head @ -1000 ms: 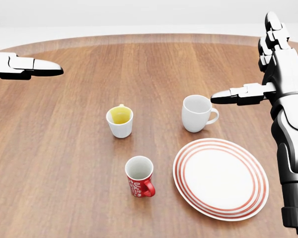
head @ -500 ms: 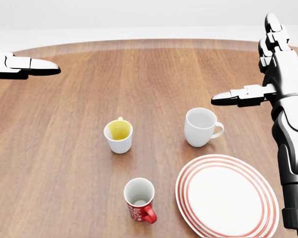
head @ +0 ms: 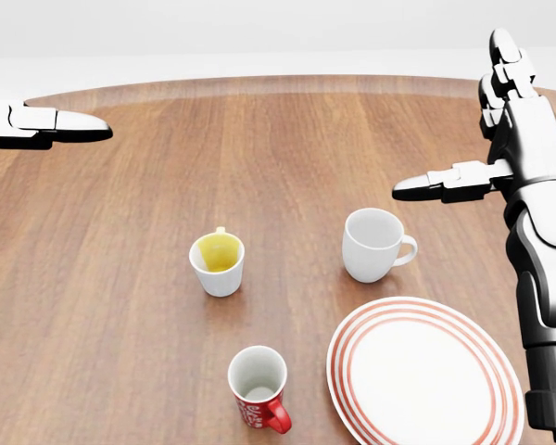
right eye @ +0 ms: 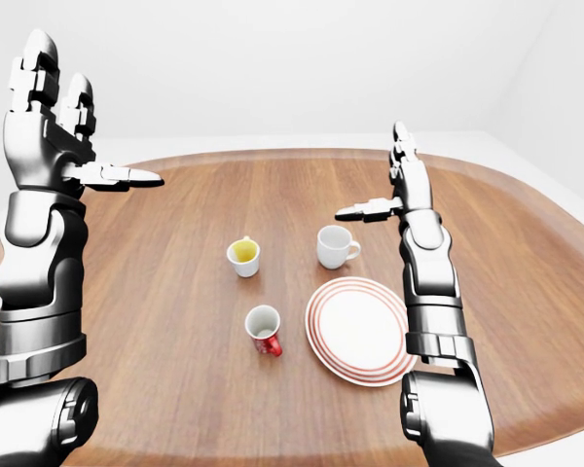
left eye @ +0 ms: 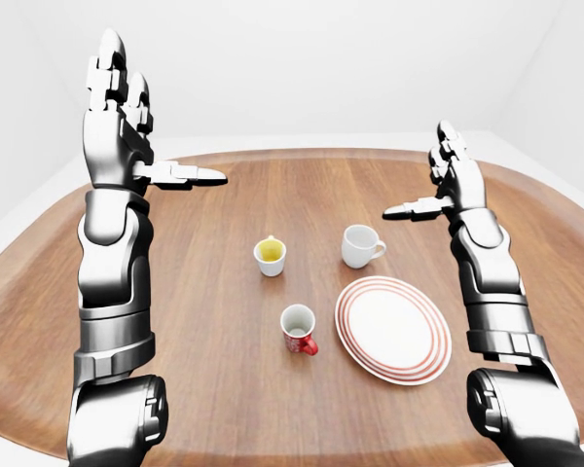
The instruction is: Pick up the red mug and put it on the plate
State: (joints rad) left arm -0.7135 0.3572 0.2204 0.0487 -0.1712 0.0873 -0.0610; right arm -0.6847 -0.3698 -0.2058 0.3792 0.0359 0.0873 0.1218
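The red mug stands upright on the wooden table, low in the head view, its handle toward the bottom right. Just right of it lies the white plate with red rings, with nothing on it. Both hands are raised high above the table, far from the mug. In the left-eye view my left hand is at the upper left, fingers spread open and holding nothing. My right hand is up at the right, also open and bare, above the white mug.
A plain white mug stands above the plate in the head view. A small white cup with a yellow inside stands above the red mug, to the left. The table's rounded far edge meets a white room.
The whole picture has slid downward in the head view, so the camera moved; mugs and plate now sit lower in frame. Both hands keep their raised, open pose.
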